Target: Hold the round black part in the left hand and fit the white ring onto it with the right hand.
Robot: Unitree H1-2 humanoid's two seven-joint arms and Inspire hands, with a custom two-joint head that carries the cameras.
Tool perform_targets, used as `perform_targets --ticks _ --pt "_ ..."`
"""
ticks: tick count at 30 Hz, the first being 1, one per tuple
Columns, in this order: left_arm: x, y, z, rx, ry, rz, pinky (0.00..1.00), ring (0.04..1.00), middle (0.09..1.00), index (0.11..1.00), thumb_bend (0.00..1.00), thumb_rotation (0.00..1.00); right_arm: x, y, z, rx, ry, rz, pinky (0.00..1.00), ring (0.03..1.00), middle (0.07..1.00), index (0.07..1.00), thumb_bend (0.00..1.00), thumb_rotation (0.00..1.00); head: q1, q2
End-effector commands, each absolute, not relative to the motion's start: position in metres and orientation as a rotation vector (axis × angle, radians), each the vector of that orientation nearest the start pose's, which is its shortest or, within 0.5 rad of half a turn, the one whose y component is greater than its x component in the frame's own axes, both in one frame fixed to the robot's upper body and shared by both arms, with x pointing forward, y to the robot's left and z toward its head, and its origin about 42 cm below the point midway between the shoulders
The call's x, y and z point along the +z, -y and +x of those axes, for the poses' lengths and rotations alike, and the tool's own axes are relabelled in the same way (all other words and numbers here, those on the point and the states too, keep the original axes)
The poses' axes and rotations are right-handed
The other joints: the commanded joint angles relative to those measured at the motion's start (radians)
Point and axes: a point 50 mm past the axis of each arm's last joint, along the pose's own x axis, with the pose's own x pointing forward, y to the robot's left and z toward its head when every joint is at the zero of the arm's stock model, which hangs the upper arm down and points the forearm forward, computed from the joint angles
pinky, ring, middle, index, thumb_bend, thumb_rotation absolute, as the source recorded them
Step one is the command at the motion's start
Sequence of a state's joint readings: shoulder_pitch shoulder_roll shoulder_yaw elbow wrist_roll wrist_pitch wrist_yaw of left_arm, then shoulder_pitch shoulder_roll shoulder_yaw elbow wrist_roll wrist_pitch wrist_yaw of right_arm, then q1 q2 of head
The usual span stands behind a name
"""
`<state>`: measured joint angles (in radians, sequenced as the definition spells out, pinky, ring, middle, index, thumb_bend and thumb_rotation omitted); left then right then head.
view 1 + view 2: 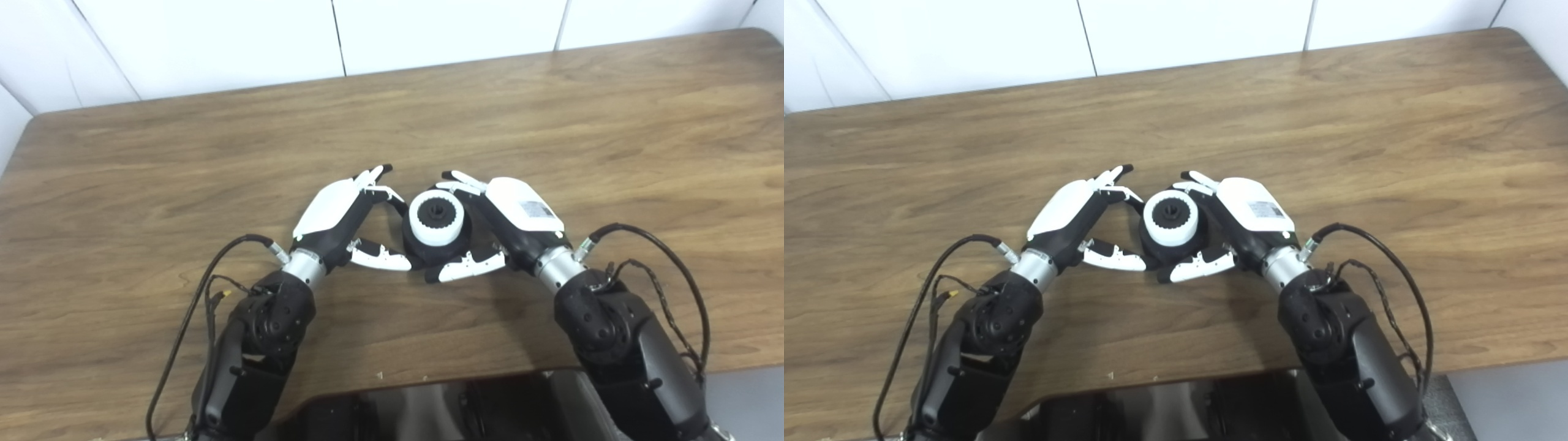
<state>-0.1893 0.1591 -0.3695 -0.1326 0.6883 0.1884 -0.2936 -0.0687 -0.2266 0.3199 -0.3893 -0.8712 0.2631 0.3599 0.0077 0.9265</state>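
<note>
1. Both hands sit near the middle of the wooden table (551,122), cupped toward each other around the same assembly. The left hand (349,220) has its fingers curled round the far left side and its thumb reaching in along the near side; the right hand (502,223) mirrors it from the right.
2. Left hand: partly closed, and its fingertips appear to touch the round black part (456,240), but whether it truly grips or only rests against it I cannot tell.
3. Right hand: also partly closed around the part. Its fingers lie close by the white ring (436,218), with the thumb under the near edge. Firm hold or loose contact cannot be made out.
4. The round black part stands on the table between the two hands, with the white ring on top of it. The ring's toothed rim faces up and a dark hub shows through its centre.
5. Judged from this, the fitting looks largely done: the ring seems level and seated. What may remain is a final press and letting go.
6. No containers are in view.
</note>
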Motion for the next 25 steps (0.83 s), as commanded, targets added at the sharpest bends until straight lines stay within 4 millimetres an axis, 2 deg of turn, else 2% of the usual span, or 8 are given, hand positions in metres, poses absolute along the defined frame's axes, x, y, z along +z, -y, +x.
perform_targets --ticks 1,6,11,25 --pt "0.178 -0.137 0.324 -0.466 0.218 0.882 1.00 1.000 1.000 0.597 0.92 0.30 0.196 0.184 0.281 0.350 0.152 -1.085 0.84 0.915 0.969 0.889 1.00 0.52 -0.001 0.000" --pt "0.177 -0.137 0.323 -0.466 0.216 0.886 1.00 1.000 1.000 0.598 0.92 0.31 0.197 0.195 0.285 0.336 0.122 -1.090 0.84 0.927 0.980 0.945 1.00 0.50 -0.002 -0.011" --pt "0.177 -0.138 0.323 -0.463 0.216 0.886 1.00 1.000 1.000 0.599 0.92 0.31 0.199 0.206 0.287 0.307 0.085 -1.084 0.87 0.950 0.995 0.995 1.00 0.45 -0.005 -0.015" --pt "0.175 -0.137 0.322 -0.449 0.225 0.888 1.00 1.000 1.000 0.602 0.91 0.32 0.195 0.230 0.287 0.220 0.031 -1.073 0.88 0.951 0.997 1.000 1.00 0.42 -0.002 -0.015"
